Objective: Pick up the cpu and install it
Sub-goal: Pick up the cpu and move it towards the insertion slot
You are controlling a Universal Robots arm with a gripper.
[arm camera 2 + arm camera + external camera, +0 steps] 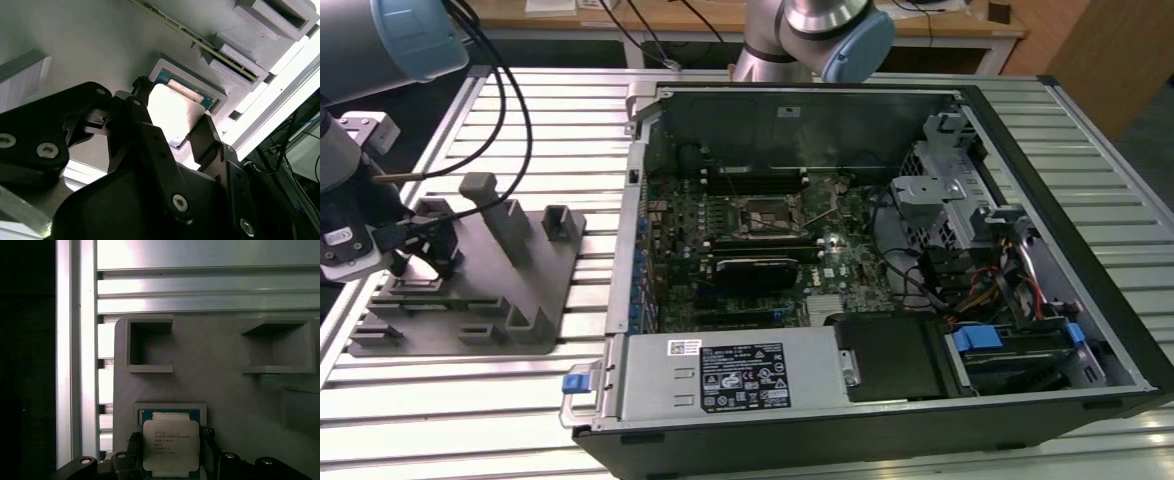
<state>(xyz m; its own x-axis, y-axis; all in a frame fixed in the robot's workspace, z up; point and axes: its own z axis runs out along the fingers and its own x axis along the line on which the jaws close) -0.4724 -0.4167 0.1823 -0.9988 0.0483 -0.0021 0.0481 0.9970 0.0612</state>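
While the black two-finger gripper [170, 437] stands over the grey plastic fixture [225, 400], its fingers are spread, one each side of the small square silver-topped cpu [171, 449], which lies flat in its framed recess directly between them; contact unconfirmed.
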